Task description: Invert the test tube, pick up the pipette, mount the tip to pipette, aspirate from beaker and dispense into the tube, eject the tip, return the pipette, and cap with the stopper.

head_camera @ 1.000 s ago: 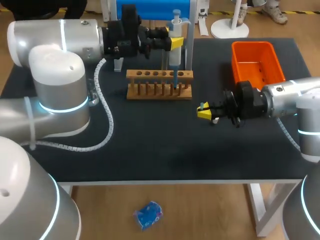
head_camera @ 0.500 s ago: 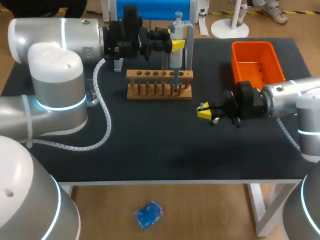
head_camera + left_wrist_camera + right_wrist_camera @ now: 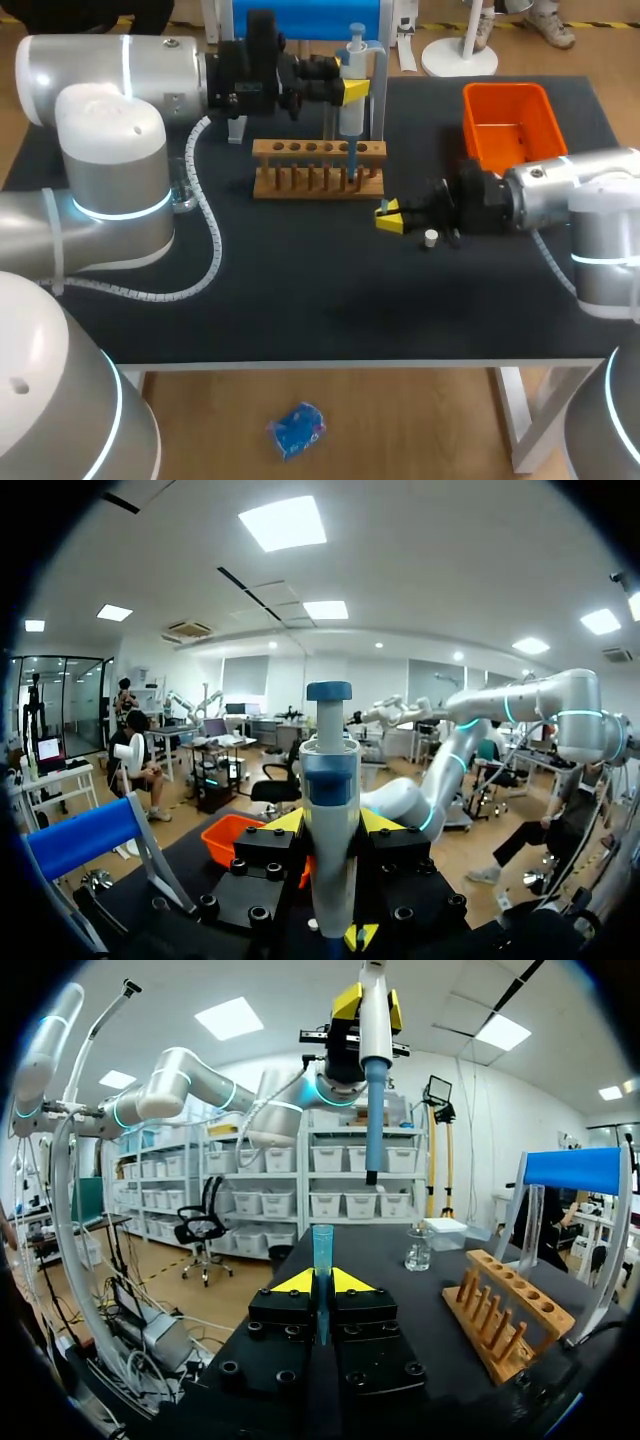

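Two arms reach over a dark table [image 3: 300, 300]. Far left, a glass beaker [image 3: 418, 1248] stands beside the left arm. At the far side the left gripper [image 3: 348, 88] is clamped on the pipette [image 3: 349, 118], held upright w/ its lower end above the right end of the wooden rack [image 3: 318, 168]. Right of the rack, the right gripper [image 3: 388, 217] pinches a bluish tube [image 3: 322, 1255] btwn both fingers. A white stopper [image 3: 431, 238] lies on the table just beside that gripper. An orange bin [image 3: 510, 125] sits far right.
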`<state>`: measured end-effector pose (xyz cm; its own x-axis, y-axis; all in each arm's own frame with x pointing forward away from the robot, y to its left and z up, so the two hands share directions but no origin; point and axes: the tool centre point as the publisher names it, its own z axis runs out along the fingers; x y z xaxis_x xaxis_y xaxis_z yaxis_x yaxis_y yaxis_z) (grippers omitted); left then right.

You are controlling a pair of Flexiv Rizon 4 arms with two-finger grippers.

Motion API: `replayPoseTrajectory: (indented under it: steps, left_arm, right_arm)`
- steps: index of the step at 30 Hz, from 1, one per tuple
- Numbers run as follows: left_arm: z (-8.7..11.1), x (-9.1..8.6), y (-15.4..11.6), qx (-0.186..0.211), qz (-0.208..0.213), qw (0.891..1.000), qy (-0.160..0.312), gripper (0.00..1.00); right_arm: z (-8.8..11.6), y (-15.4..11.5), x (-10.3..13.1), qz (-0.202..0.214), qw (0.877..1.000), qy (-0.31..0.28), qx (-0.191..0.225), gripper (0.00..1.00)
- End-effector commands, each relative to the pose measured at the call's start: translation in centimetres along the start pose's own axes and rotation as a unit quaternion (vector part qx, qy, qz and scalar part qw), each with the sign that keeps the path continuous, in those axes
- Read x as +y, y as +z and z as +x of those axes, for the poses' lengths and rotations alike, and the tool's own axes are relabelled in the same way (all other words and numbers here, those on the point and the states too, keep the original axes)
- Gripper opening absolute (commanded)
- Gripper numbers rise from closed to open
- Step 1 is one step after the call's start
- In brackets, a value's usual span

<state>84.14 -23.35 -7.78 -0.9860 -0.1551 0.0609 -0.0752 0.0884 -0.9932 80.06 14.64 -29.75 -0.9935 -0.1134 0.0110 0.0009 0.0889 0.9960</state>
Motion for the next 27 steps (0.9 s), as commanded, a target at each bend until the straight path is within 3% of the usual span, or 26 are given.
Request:
replayPoseTrajectory:
  steps: [1, 17, 27]
  left_arm:
    - [-0.1, 0.1, -0.1, 0.002, 0.002, 1.0, 0.001, 0.0]
    - [-0.1, 0.1, -0.1, 0.002, 0.002, 1.0, 0.001, 0.0]
    - [-0.1, 0.1, -0.1, 0.002, 0.002, 1.0, 0.001, 0.0]
  right_arm:
    - [-1.3, 1.7, -0.5, -0.006, 1.0, -0.001, 0.009, 0.0]
    - [-1.6, 2.3, -0.5, -0.01, 1.0, -0.001, 0.006, 0.0]
    - [-3.4, 3.9, -0.6, -0.012, 1.0, -0.004, 0.009, 0.0]
